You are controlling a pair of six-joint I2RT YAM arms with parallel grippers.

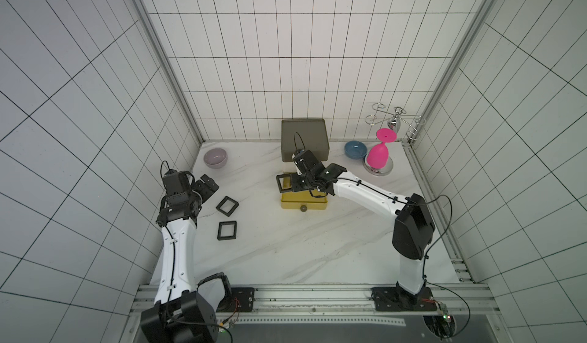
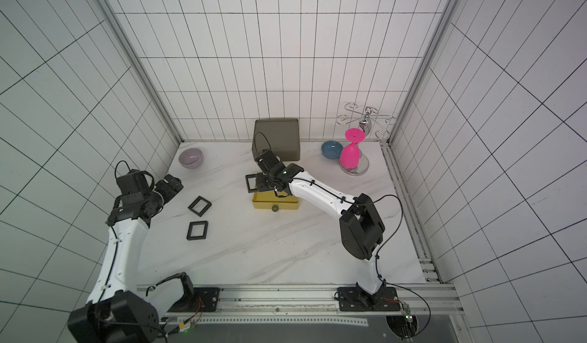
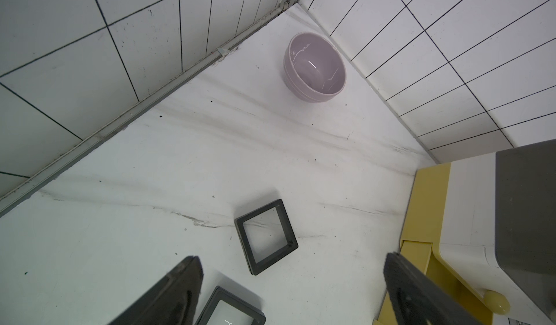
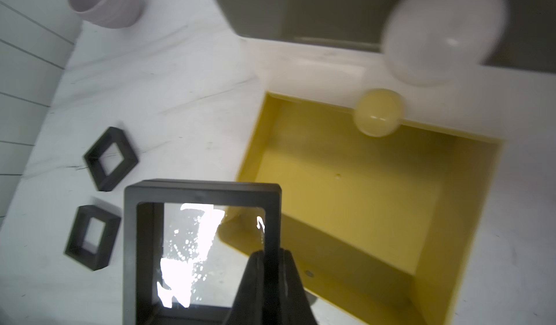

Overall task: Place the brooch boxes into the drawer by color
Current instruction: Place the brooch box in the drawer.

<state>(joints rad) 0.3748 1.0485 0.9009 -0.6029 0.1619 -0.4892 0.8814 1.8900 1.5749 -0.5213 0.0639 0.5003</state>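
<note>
Right hand (image 4: pixel 272 263) clamped on black square clear-centred brooch box (image 4: pixel 201 186), at yellow plastic drawer tier (image 4: pixel 361 194) edge. Left hand (image 3: pixel 291 266) wide apart.

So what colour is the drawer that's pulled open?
Yellow; the open drawer shows best in the right wrist view.

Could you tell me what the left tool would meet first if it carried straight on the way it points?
Most likely the black box lying just ahead of the open left tool, though depth is unclear and it may touch bare table first.
</note>
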